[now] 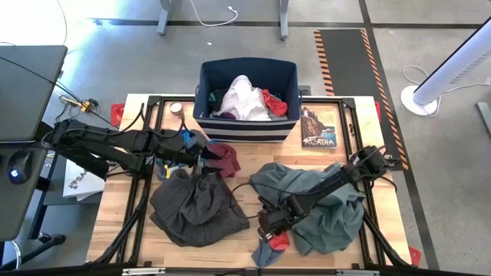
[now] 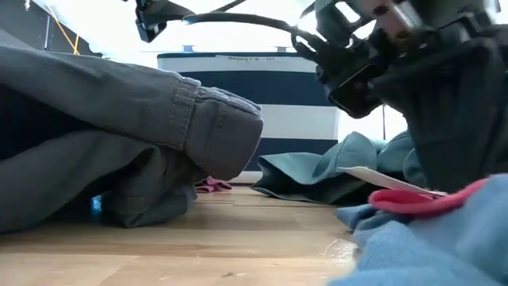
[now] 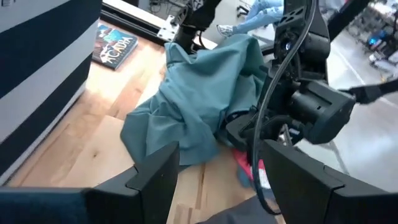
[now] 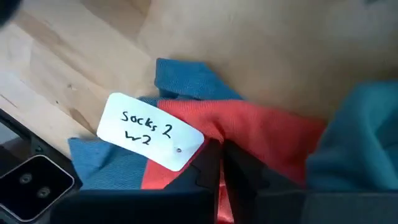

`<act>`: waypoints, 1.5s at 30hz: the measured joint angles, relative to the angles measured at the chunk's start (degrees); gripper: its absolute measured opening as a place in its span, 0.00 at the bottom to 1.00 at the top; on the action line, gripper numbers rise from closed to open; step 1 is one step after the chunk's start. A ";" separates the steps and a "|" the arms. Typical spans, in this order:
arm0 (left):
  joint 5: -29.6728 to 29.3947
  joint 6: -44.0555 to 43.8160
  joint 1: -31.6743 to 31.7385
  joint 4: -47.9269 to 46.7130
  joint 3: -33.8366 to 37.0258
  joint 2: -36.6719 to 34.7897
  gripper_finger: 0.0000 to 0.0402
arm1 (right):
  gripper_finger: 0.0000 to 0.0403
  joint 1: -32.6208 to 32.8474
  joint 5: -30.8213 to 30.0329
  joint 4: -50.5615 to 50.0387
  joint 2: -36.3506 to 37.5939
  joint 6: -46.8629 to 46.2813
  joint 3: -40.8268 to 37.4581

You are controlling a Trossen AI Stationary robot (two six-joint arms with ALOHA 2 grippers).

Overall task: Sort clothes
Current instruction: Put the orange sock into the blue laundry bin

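The step in hand is judged to be the pick-up of the small red-and-blue sock pair [image 4: 205, 143] bearing a white handwritten tag [image 4: 150, 139]. This pair lies on the pale wooden table [image 1: 123, 199], well in front of the navy fabric bin with white stripes [image 1: 245, 126], beside the crumpled grey-green shirt [image 1: 326, 203]. The right gripper [image 4: 219, 163] is set down on the socks, its fingers pressed together with a fold of red fabric pinched between them. The left gripper [image 3: 217, 180] is held just in front of the bin, above the dark grey-brown trousers [image 1: 196, 207], its fingers spread and empty. White and red garments [image 1: 245, 98] are already heaped inside the bin. Next, a lift clear of the shirt is called for, so that nothing else is dragged along, followed by a carry to wherever the socks belong.
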State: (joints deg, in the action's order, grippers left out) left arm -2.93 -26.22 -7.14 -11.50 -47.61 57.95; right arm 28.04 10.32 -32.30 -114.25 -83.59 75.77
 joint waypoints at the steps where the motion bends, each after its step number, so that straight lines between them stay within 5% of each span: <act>1: -0.24 -0.78 -0.02 0.26 -0.01 0.00 0.57 | 0.02 -0.24 -0.11 -0.16 0.35 0.95 -0.02; 11: -3.41 -8.20 -0.10 1.61 -0.01 0.00 0.57 | 0.00 -1.73 -7.72 -12.77 9.32 11.64 0.00; 20: -4.38 -10.24 -0.10 4.20 -0.01 0.00 0.57 | 0.00 -1.80 -22.66 -21.82 19.63 26.48 0.00; 29: -4.36 -10.21 -0.08 13.75 -0.01 0.00 0.57 | 0.00 -3.59 -32.35 -20.32 31.98 39.25 0.00; 45: -1.67 -9.31 0.01 40.40 -0.05 14.51 0.57 | 0.00 -9.64 -31.29 1.99 40.46 47.95 0.00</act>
State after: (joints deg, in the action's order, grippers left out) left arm -4.60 -35.53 -7.14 28.90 -47.66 72.47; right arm 18.40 -20.97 -30.31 -73.79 -35.64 75.77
